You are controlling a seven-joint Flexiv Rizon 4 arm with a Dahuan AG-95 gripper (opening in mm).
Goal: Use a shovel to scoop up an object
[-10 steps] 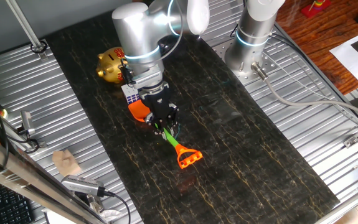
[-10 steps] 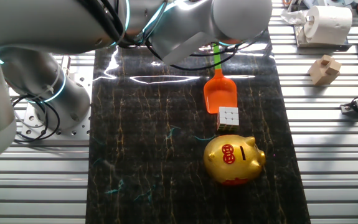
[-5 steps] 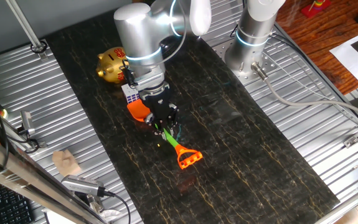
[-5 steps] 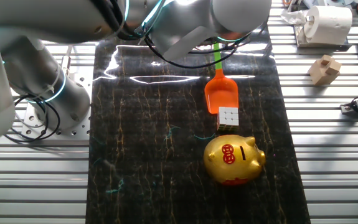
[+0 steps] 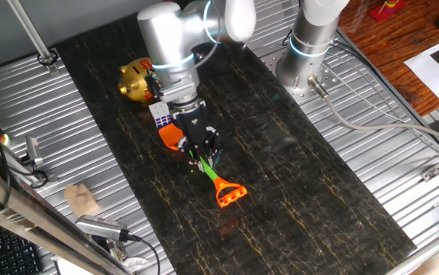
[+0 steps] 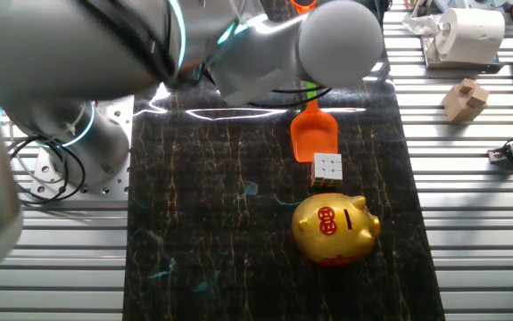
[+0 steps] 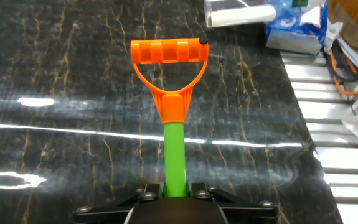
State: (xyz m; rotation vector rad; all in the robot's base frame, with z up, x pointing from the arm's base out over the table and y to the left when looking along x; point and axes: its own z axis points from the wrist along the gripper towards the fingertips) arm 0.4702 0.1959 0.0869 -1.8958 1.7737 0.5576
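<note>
Hand (image 5: 201, 155) clamped on the thin green stick of the shovel (image 5: 208, 169), one finger on each side, as seen in the hand view. Held low and tilted, handle end up, likely so the orange blade can slide along the dark bench (image 5: 295, 183) and get under things. Loop handle sticking out behind the hand, blade out in front. Just past the blade's front edge, touching or nearly touching it: the little cube (image 6: 327, 167) with white squares, down on the bench, not yet up on the blade. Past the cube, right beside it: a gold piggy bank (image 6: 335, 228), maybe handy as a stop so the cube cannot skid far. One shovel, one cube, one piggy bank, one hand.
</note>
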